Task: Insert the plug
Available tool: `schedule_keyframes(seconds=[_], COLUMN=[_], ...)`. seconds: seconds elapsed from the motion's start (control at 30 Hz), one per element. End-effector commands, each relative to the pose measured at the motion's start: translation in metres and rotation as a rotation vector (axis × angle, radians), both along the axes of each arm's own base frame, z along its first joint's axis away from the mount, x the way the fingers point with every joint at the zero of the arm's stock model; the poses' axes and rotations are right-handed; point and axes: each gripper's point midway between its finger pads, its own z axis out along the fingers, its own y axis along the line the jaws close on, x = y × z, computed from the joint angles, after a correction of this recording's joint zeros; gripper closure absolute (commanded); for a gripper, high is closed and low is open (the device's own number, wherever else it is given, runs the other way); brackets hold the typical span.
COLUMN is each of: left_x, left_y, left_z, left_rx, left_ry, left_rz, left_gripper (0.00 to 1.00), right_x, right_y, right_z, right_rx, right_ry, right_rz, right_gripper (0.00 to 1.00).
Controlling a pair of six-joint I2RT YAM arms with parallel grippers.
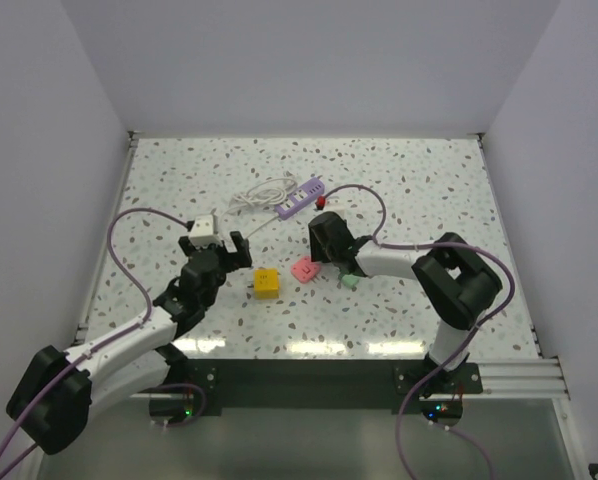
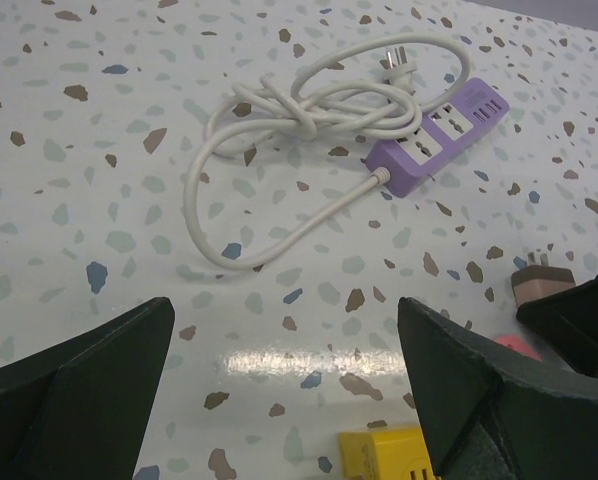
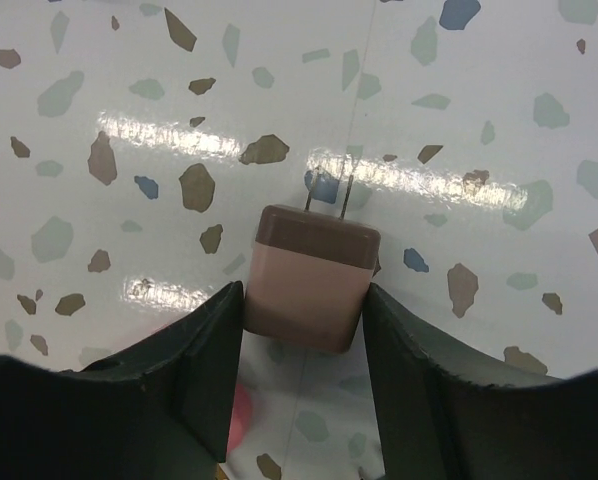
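Note:
A purple power strip [image 1: 304, 196] with a coiled white cable [image 1: 264, 193] lies at the table's back middle; it also shows in the left wrist view [image 2: 441, 135]. My right gripper [image 3: 304, 310] is closing on a brown-and-tan plug [image 3: 314, 275], its two prongs pointing away from the wrist, just above the table. In the top view the right gripper [image 1: 324, 235] sits just in front of the strip. The plug shows at the right edge of the left wrist view [image 2: 544, 285]. My left gripper [image 2: 284, 370] is open and empty, well above the table.
A yellow block [image 1: 267, 284] lies right of the left gripper [image 1: 219, 250]. A pink block [image 1: 305, 269] and a small green piece [image 1: 350, 282] lie near the right gripper. A small red item [image 1: 322, 203] sits on the right gripper.

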Motion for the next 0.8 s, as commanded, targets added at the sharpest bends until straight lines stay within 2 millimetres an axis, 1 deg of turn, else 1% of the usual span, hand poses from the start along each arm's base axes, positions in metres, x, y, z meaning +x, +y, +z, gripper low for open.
schedule_keyframes(seconds=[0.0, 0.1, 0.13, 0.2, 0.23, 0.27, 0.3, 0.33, 0.37, 0.43, 0.47, 0.5, 0.53, 0.57, 0.6, 0.63, 0.7, 0.77], left_x=[0.0, -0.001, -0.002, -0.003, -0.004, -0.005, -0.005, -0.008, -0.008, -0.012, -0.013, -0.014, -0.015, -0.016, -0.016, -0.019, -0.022, -0.027], left_y=[-0.002, -0.005, -0.008, -0.012, -0.019, -0.025, -0.029, -0.04, -0.046, -0.061, -0.065, -0.068, -0.07, -0.071, -0.072, -0.076, -0.084, -0.097], left_z=[0.008, 0.01, 0.013, 0.017, 0.02, 0.022, 0.027, 0.027, 0.031, 0.035, 0.036, 0.04, 0.042, 0.042, 0.045, 0.047, 0.053, 0.054], left_rx=[-0.038, -0.042, -0.051, -0.059, -0.069, -0.076, -0.08, -0.09, -0.099, -0.119, -0.125, -0.135, -0.141, -0.142, -0.151, -0.16, -0.184, -0.211], left_ry=[-0.039, -0.047, -0.053, -0.068, -0.073, -0.08, -0.09, -0.084, -0.09, -0.087, -0.082, -0.083, -0.081, -0.077, -0.078, -0.077, -0.082, -0.065], left_rz=[-0.004, -0.022, -0.04, -0.07, -0.11, -0.138, -0.165, -0.225, -0.254, -0.338, -0.357, -0.37, -0.386, -0.39, -0.395, -0.42, -0.462, -0.532], left_gripper=[0.0, 0.0, 0.0, 0.0, 0.0, 0.0, 0.0, 0.0, 0.0, 0.0, 0.0, 0.0, 0.0, 0.0, 0.0, 0.0, 0.0, 0.0], right_x=[0.01, 0.012, 0.012, 0.017, 0.014, 0.017, 0.017, 0.012, 0.009, 0.0, -0.008, -0.016, -0.019, -0.024, -0.034, -0.042, -0.055, -0.065], right_y=[0.004, 0.007, 0.006, 0.008, 0.008, 0.011, 0.015, 0.015, 0.026, 0.036, 0.044, 0.043, 0.043, 0.047, 0.053, 0.053, 0.058, 0.059], right_z=[0.011, 0.015, 0.016, 0.028, 0.029, 0.039, 0.057, 0.056, 0.066, 0.083, 0.088, 0.094, 0.101, 0.108, 0.111, 0.12, 0.129, 0.139], right_rx=[-0.018, -0.04, -0.05, -0.07, -0.072, -0.072, -0.05, -0.048, -0.036, 0.013, 0.016, 0.033, 0.044, 0.061, 0.088, 0.106, 0.138, 0.152], right_ry=[-0.051, -0.07, -0.078, -0.132, -0.144, -0.194, -0.243, -0.255, -0.296, -0.342, -0.37, -0.393, -0.42, -0.447, -0.45, -0.463, -0.47, -0.478], right_rz=[0.013, 0.07, 0.084, 0.139, 0.168, 0.214, 0.247, 0.284, 0.377, 0.465, 0.555, 0.59, 0.606, 0.654, 0.711, 0.744, 0.815, 0.852], right_gripper=[0.49, 0.58, 0.65, 0.69, 0.71, 0.71, 0.71, 0.71, 0.71, 0.71, 0.71, 0.71, 0.71, 0.71, 0.71, 0.71, 0.7, 0.69])
